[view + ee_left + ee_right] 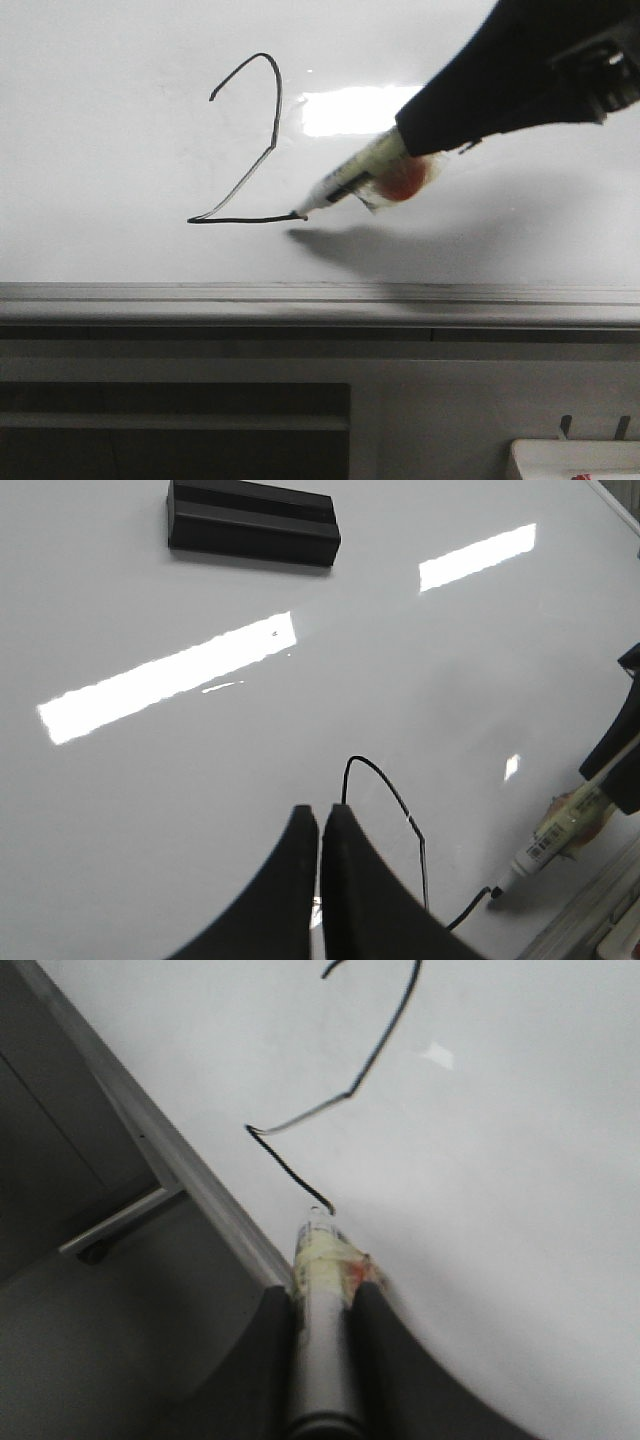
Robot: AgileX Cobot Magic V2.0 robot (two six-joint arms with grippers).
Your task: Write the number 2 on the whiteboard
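The whiteboard (120, 140) lies glossy and white with a bright glare patch. A thin black number 2 (273, 146) is drawn on it, with curved top, long diagonal and flat base. My right gripper (412, 128) is shut on a marker (350, 180) wrapped in yellowish tape. The marker's tip touches the board at the right end of the base stroke. In the right wrist view the marker (322, 1260) sits between the fingers of the right gripper (322, 1295), just behind the number 2 (290, 1169). My left gripper (320, 815) is shut and empty, over the board beside the number 2 (410, 819).
A grey metal rail (320, 300) runs along the board's near edge. A small white tray (575, 460) sits below at the right. A black rectangular block (252, 522) lies on the board at its far side in the left wrist view.
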